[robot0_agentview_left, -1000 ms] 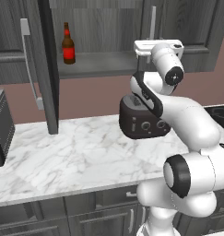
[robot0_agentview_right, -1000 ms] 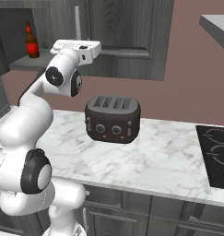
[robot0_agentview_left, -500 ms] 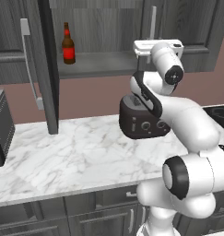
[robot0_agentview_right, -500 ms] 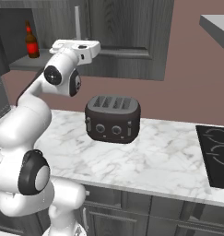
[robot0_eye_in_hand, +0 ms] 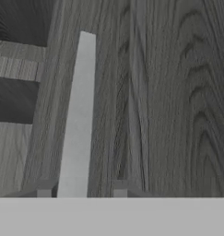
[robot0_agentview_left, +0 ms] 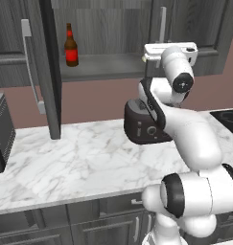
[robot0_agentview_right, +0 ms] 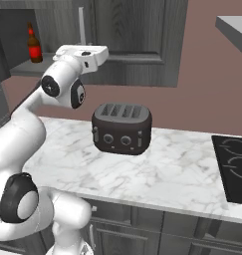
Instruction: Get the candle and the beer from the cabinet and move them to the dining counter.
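Observation:
The beer point(robot0_agentview_left: 71, 47) stands upright on the shelf of the cabinet point(robot0_agentview_left: 103, 28), whose left door point(robot0_agentview_left: 47, 72) hangs open; the bottle also shows as the beer point(robot0_agentview_right: 34, 45) at the far left. The cabinet's right door point(robot0_eye_in_hand: 168, 92) is slightly open. My gripper point(robot0_eye_in_hand: 82, 189) is open, right up at that door, its two tips on either side of the lower end of the silver bar handle point(robot0_eye_in_hand: 79, 115) without squeezing it. The hand point(robot0_agentview_left: 168, 49) sits well to the right of the bottle. The candle is hidden. The dining counter is out of view.
A dark toaster point(robot0_agentview_right: 122, 128) sits on the marble wall counter point(robot0_agentview_left: 79, 158) below my hand. A black cooktop point(robot0_agentview_right: 234, 164) lies at the right end. A dark appliance point(robot0_agentview_left: 0, 129) stands at the left edge. The open door's handle point(robot0_agentview_left: 29, 67) sticks out.

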{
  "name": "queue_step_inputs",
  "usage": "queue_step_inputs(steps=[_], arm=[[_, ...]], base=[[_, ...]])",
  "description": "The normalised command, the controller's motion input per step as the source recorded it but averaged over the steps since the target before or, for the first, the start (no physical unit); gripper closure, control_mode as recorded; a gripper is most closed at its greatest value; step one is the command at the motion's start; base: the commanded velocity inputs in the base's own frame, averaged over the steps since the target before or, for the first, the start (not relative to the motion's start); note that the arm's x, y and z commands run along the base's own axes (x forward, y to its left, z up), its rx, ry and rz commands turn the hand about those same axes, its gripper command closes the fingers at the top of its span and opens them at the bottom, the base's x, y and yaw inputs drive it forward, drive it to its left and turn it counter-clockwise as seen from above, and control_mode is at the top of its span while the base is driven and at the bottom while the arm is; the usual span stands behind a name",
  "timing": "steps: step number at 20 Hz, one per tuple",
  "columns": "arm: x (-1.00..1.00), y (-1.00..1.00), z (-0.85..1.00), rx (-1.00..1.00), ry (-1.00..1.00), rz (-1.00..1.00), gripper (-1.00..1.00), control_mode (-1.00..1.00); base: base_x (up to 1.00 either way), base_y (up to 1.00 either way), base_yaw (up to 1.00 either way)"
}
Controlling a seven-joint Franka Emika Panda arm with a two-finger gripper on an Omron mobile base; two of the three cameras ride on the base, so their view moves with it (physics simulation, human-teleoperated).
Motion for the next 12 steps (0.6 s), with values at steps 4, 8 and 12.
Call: queue_step_inputs(steps=[4, 8, 12], arm=[[-0.44, -0.29, 0.07, 0.00, 0.00, -0.17, 1.00, -1.00], [-0.47, -0.32, 0.06, 0.00, 0.00, -0.19, 1.00, -1.00], [-0.47, -0.37, 0.09, 0.00, 0.01, -0.18, 1.00, -1.00]], base=[[0.00, 0.00, 0.00], [0.00, 0.00, 0.00], [0.00, 0.00, 0.00]])
